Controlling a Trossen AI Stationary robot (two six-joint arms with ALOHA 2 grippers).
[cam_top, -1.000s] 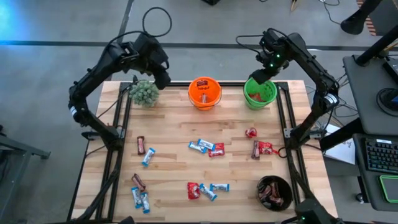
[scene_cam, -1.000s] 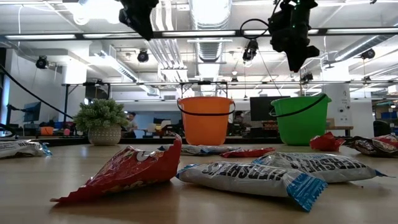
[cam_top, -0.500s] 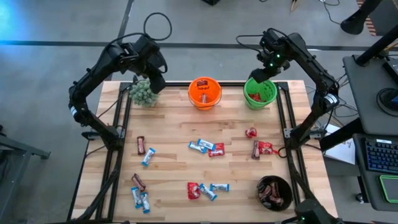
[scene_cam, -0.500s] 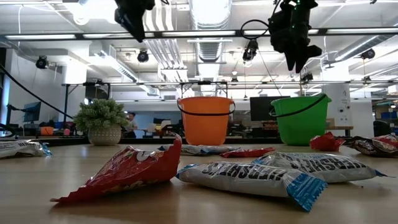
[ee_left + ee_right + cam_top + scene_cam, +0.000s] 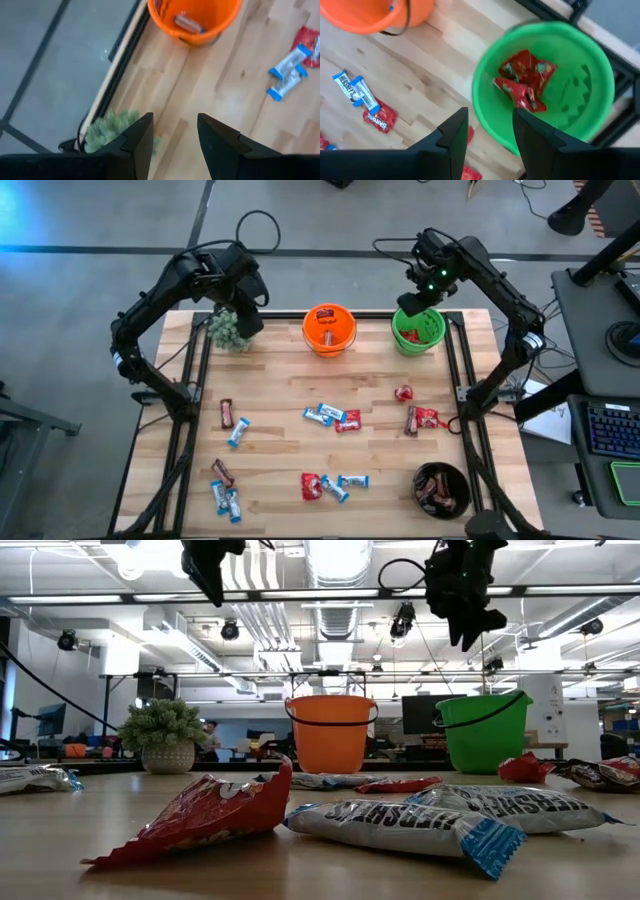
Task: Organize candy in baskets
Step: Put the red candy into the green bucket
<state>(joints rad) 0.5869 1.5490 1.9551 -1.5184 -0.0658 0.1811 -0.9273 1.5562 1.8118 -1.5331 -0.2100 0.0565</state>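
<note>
Wrapped candy (image 5: 333,416) lies scattered over the wooden table (image 5: 280,380) in red, blue-and-white and brown wrappers, with small clusters at mid-table, near the left edge and toward the front. Some is already sorted: red packets sit in the green pail (image 5: 418,329), at least one piece in the orange pail (image 5: 329,329), and brown bars fill the black bowl (image 5: 441,489) at the front right corner. The pieces look light and thin, their glossy wrappers likely slick and crinkly; a pinch across the middle of a bar, or on a flat crimped end, seems the surest hold.

The right gripper (image 5: 486,131) hangs high over the green pail at the table's far edge, its fingers parted and carrying nothing, the red packets visible in the pail beyond them. The left gripper (image 5: 175,137), also raised, hovers at the far left corner beside the small potted plant (image 5: 229,330), fingers apart and empty, pointing toward the orange pail.
</note>
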